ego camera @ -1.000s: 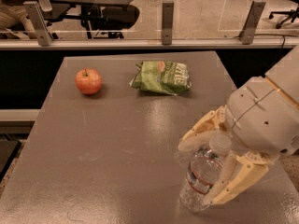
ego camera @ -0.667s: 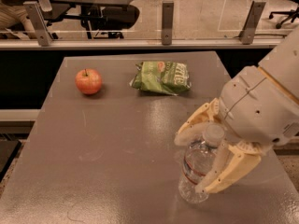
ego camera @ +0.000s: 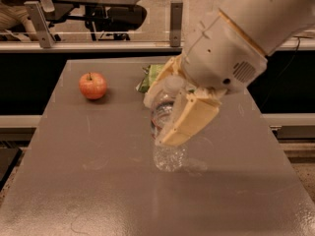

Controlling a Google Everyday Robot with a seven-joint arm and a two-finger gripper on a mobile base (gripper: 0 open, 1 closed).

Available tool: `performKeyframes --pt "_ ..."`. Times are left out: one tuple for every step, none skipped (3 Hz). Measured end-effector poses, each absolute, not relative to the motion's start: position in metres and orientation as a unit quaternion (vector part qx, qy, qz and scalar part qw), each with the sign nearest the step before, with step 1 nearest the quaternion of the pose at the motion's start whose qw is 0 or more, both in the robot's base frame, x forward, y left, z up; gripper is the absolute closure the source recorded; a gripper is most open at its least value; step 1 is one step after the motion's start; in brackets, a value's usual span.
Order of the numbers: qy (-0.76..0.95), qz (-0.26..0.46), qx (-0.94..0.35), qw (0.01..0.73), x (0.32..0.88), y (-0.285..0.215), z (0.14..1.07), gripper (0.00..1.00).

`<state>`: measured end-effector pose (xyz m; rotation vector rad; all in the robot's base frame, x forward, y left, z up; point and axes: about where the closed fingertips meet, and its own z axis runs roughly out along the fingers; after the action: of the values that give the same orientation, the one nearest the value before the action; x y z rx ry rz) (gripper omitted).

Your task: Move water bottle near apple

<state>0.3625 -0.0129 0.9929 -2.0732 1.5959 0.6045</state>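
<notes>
Across the gray table (ego camera: 74, 181) the big white arm (ego camera: 236, 43) has slid left. Its gripper (ego camera: 158, 122) squeezes the water bottle (ego camera: 168, 154) at the table's middle, closer to the apple (ego camera: 92, 85) but not beside it yet. The bottle stands almost straight up, cap on top.

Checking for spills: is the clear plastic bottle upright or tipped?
Upright: the small clear plastic water bottle stands base down, cap up; the end effector grips its upper half.
</notes>
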Motion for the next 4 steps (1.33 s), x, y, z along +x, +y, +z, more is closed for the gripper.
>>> performKeyframes --pt "0.574 0.229 -0.746 0.249 0.396 0.031 1.011 1.0" --pt "0.571 0.23 -0.744 0.26 0.435 0.069 1.015 1.0" --pt "0.572 0.229 -0.746 0.253 0.469 0.091 1.003 1.0" --pt "0.574 0.226 -0.75 0.24 0.498 0.102 0.983 1.0"
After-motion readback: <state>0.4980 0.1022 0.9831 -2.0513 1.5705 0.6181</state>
